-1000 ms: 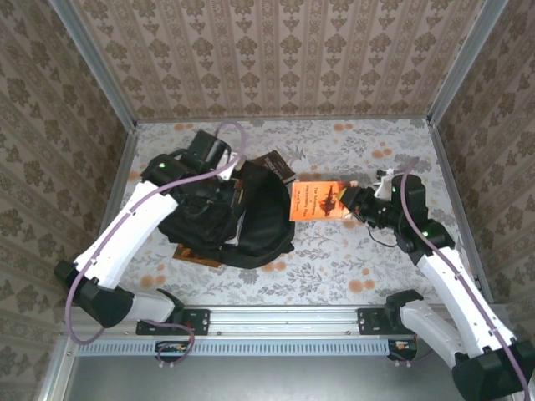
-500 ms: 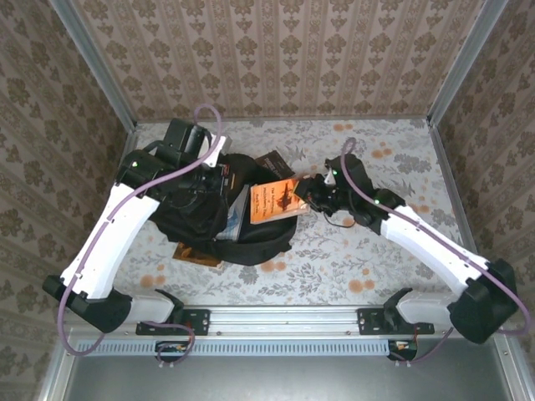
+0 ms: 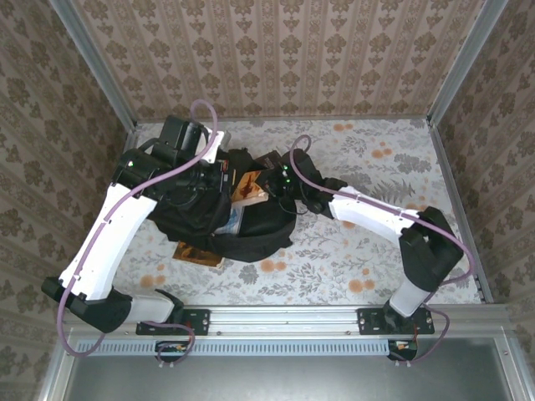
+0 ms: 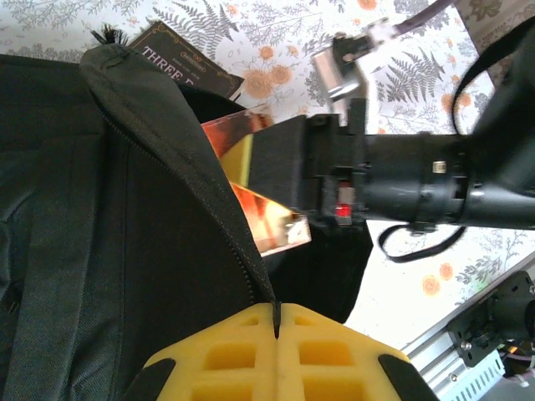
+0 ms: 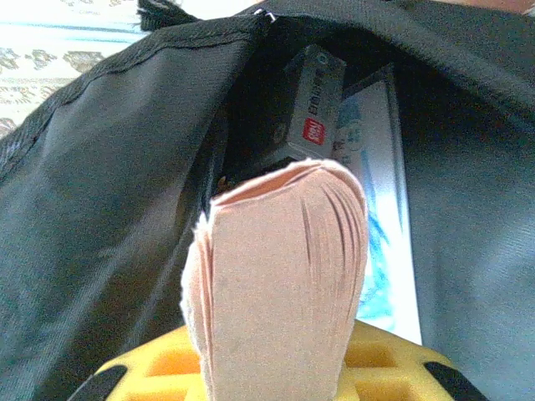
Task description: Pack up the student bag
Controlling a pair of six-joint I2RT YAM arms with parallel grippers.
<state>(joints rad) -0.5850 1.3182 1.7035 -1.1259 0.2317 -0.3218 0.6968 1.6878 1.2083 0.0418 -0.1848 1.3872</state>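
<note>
Over the floral table [image 3: 359, 251], our left gripper [image 4: 276, 324] pinches the bag [image 4: 125, 234] rim, our right gripper [image 5: 276, 368] clamps a book [image 5: 284, 267]; we risk its corner catching that rim

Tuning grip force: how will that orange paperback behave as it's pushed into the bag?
Likely flexes: the orange paperback, pinched at one end by the right gripper, shows loose, fanned pages. The student bag has soft fabric that will probably yield, not guide it.

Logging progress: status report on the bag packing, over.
Left jaws shut on student bag rim. Right jaws shut on orange book at its mouth. Box, blue book inside, may crowd entry.
</note>
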